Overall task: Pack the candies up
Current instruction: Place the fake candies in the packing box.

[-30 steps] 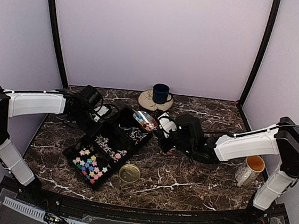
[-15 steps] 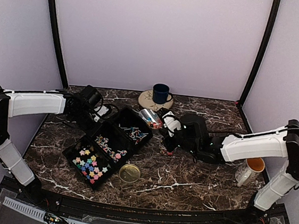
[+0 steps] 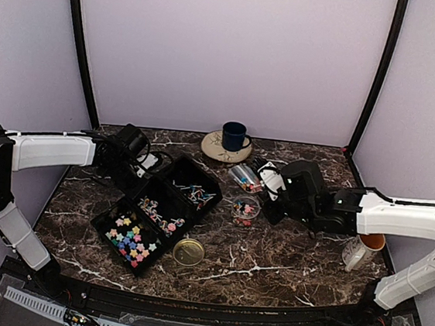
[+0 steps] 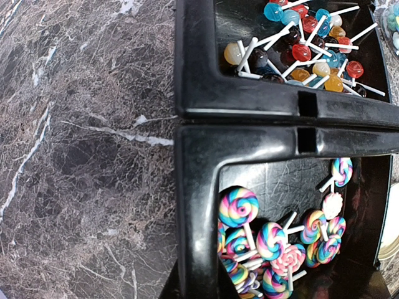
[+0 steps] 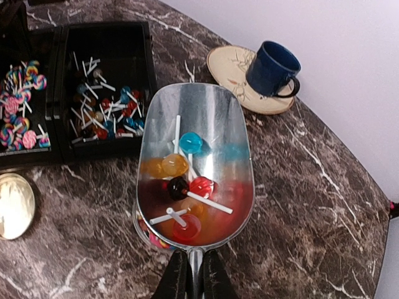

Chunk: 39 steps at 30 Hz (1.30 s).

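Dark marble table (image 3: pixel 268 270), white-veined, five items standing on it.

Left of centre, set diagonally: black three-part tray (image 4: pixel 249 134) holding candies (image 3: pixel 133 241). Just beside the tray's near right edge: round gold lid (image 3: pixel 189 251), lying flat. Right of the tray, near the table's middle and apart from it: small clear round jar (image 3: pixel 245 210), upright. At the far edge, centre: pale round saucer (image 3: pixel 214 146) carrying a dark blue mug (image 3: pixel 233 136). At the right side: white mug (image 3: pixel 360 248) with an orange inside, partly hidden behind an arm.
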Each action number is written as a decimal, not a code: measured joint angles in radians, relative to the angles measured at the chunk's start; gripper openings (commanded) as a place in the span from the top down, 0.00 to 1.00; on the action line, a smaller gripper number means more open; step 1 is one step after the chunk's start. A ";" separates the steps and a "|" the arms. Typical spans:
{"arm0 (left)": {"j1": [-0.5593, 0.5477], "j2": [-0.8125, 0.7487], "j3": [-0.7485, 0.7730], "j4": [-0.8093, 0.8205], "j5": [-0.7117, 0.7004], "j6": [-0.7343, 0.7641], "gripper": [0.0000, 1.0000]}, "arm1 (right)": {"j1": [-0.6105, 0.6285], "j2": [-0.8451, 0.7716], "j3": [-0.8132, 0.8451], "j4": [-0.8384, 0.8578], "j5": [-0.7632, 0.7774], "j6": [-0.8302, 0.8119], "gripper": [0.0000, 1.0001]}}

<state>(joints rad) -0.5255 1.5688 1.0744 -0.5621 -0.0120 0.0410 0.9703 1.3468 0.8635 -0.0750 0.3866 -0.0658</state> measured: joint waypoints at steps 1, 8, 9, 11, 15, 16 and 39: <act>0.000 0.000 0.000 0.000 0.000 0.000 1.00 | 0.000 -0.007 0.001 -0.039 0.007 0.003 1.00; 0.000 0.000 0.000 0.000 0.000 0.000 1.00 | 0.000 -0.037 0.047 -0.276 0.031 0.043 1.00; 0.000 0.000 0.000 0.000 0.000 0.000 1.00 | 0.000 -0.038 0.058 -0.304 0.032 0.047 1.00; 0.000 0.000 0.000 0.000 0.000 0.000 1.00 | 0.000 -0.038 0.082 -0.355 0.033 0.057 1.00; 0.000 0.000 0.000 0.000 0.000 0.000 1.00 | 0.010 -0.035 0.112 -0.447 0.039 0.072 1.00; 0.000 0.000 0.000 0.000 0.000 0.000 1.00 | 0.013 -0.032 0.117 -0.466 0.042 0.076 1.00; 0.000 0.000 0.000 0.000 0.000 0.000 1.00 | 0.075 0.113 0.251 -0.737 0.113 0.106 1.00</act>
<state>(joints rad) -0.5255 1.5684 1.0744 -0.5621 -0.0116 0.0410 1.0451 1.4601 1.1145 -0.8120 0.4992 0.0399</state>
